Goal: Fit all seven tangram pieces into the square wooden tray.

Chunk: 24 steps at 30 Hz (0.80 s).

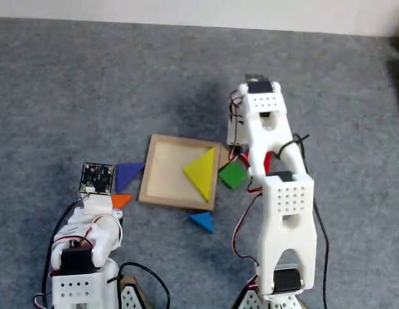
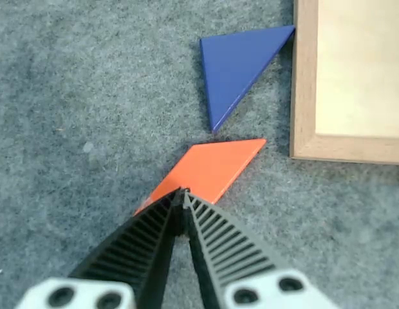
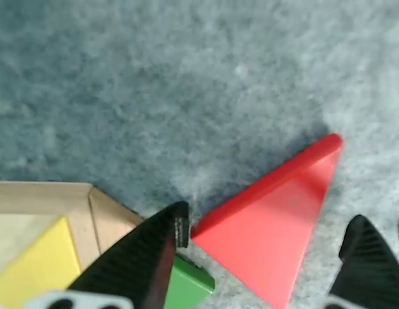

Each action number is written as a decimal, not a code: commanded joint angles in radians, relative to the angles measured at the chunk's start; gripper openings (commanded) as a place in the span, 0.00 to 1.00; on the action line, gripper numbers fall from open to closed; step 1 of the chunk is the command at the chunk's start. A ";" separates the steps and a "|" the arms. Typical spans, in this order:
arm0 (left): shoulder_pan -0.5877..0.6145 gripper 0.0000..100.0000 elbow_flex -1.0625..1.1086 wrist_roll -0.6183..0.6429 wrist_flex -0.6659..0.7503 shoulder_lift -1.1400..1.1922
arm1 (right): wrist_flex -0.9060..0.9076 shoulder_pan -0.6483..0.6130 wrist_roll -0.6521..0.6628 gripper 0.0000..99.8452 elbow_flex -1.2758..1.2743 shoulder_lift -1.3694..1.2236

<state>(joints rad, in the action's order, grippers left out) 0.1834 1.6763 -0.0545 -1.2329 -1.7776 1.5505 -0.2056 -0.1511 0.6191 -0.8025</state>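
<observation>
— What was in the wooden tray [image 1: 146, 177] when you looked?

— One piece: the yellow triangle [image 1: 201, 170]. It lay toward the side nearest my right gripper [image 3: 270, 224], with one corner reaching up to the rim. The rest of the tray floor was bare wood. I couldn't tell whether the triangle sat fully flat.

— And the right jaws?

— They stood wide apart, holding nothing. The red triangle [image 3: 283, 199] lay on the grey carpet [image 3: 186, 77] between them, its long edge running out past the tips. Under one finger [image 3: 148, 264] I saw the green square [image 3: 192, 283], outside the rim and just beside the tray's right side.

— The left side?

— My left gripper [image 2: 182, 196] had its jaws pressed together with nothing between them. The tips sat over the near end of the orange parallelogram [image 2: 215, 168]; whether they touched it I couldn't say. Just beyond that piece lay the dark blue triangle [image 2: 237, 64], one point right up against the tray's outer wall. Both pieces were on the carpet, beside the tray's corner.

— Anything else loose?

— A light blue triangle [image 1: 203, 221] lay on the carpet near the tray's edge, well apart from both pairs of jaws.
</observation>
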 commanded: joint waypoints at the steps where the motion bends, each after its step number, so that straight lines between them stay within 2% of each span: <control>1: -0.008 0.00 0.019 -0.008 -0.002 -0.044 | -0.007 0.005 -0.011 0.36 0.045 0.018; 24: -0.008 0.00 0.019 -0.008 -0.002 -0.044 | 0.068 -0.019 -0.002 0.35 0.044 0.018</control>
<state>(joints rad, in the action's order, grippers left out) 0.1834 1.6763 -0.0545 -1.2329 -1.7776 1.6026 -0.2056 -0.1511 0.6191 -0.8025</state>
